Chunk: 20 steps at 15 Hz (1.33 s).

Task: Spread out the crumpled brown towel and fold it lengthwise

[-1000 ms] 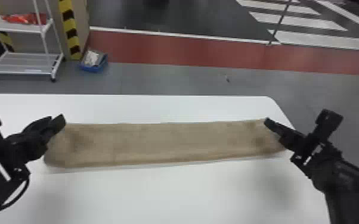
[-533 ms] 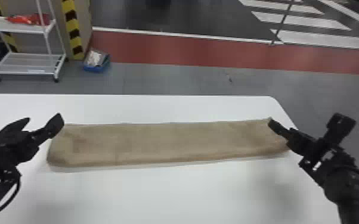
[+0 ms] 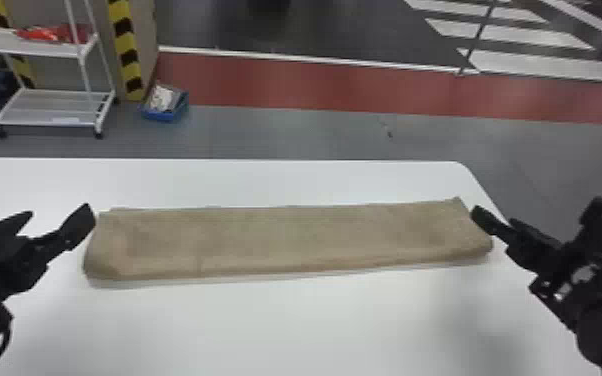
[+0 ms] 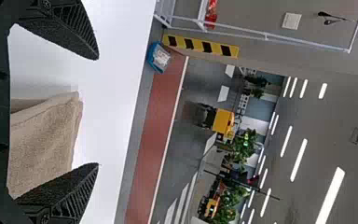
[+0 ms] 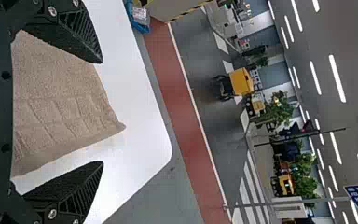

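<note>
Head view: the brown towel (image 3: 285, 240) lies in a long folded strip across the counter (image 3: 285, 330). Left gripper (image 4: 98, 111) and right gripper (image 5: 102, 112) gape wide, 1 near each end; best backed off gently, dragging no edge.

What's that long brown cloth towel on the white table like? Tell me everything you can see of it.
The brown towel looks like soft, fuzzy fabric, with a grid of faint lines near its right end. It lies in a long, layered strip running left to right on the white table, its near edge thick and rounded. The open black left gripper and right gripper are at its ends; whether either touches it, I can't tell.
</note>
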Tool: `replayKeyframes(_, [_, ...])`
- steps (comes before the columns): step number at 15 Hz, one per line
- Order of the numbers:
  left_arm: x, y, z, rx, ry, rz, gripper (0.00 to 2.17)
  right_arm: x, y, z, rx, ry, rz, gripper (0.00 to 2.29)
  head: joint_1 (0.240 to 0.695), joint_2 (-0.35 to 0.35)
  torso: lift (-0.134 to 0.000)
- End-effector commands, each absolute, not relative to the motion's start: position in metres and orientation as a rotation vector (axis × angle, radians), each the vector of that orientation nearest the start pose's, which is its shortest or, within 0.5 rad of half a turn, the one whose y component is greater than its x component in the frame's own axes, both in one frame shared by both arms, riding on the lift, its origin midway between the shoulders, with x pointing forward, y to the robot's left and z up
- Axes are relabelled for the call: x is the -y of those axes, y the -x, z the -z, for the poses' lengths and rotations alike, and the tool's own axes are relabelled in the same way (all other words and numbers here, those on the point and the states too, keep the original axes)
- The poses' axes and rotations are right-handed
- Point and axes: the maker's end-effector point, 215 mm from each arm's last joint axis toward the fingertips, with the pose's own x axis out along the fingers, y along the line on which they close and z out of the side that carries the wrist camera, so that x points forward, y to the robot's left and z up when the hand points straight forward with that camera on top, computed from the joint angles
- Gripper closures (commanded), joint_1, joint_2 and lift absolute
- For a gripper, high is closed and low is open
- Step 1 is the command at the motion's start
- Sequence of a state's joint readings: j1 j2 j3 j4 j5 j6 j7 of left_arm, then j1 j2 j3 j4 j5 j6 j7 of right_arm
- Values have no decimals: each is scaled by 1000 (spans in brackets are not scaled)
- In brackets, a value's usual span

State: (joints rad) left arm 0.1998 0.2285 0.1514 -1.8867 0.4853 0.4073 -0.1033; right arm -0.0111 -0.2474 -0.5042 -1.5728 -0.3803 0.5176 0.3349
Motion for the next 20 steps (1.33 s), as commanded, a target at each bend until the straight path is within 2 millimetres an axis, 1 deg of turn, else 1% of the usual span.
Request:
replayKeyframes(1, [-302, -522, 369, -248, 243, 96, 80, 507, -532, 388, -296, -296, 103, 130, 695, -193, -124])
replayKeyframes(3, [-301, -522, 369, -250, 237, 101, 80, 511, -535, 376, -293, -264, 64, 130, 695, -203, -124])
replayKeyframes(4, [-301, -522, 371, -258, 233, 102, 80, 511, -535, 375, -307, -245, 44, 130, 695, -207, -124])
replayKeyframes(6, [-297, -520, 383, -312, 231, 109, 80, 513, -536, 374, -323, -220, 31, 154, 695, -212, -124])
replayKeyframes(10, [-288, -523, 388, -337, 230, 122, 80, 525, -532, 379, -381, -147, 26, 259, 695, -225, -124])
replayKeyframes(11, [-285, -526, 383, -329, 226, 128, 83, 527, -532, 380, -390, -141, 23, 282, 695, -233, -124])
replayKeyframes(13, [-280, -532, 381, -326, 221, 136, 90, 534, -528, 387, -416, -138, 29, 282, 695, -241, -124])
replayKeyframes(14, [-277, -534, 383, -333, 215, 140, 90, 533, -527, 387, -422, -128, 20, 282, 695, -246, -124])
replayKeyframes(16, [-273, -534, 400, -402, 207, 148, 90, 529, -527, 387, -421, -133, -3, 282, 695, -255, -124])
replayKeyframes(17, [-273, -535, 404, -409, 206, 147, 90, 529, -527, 385, -418, -133, -7, 282, 695, -258, -124])
replayKeyframes(20, [-273, -534, 405, -412, 198, 146, 90, 527, -531, 388, -425, -133, -18, 286, 695, -259, -124])
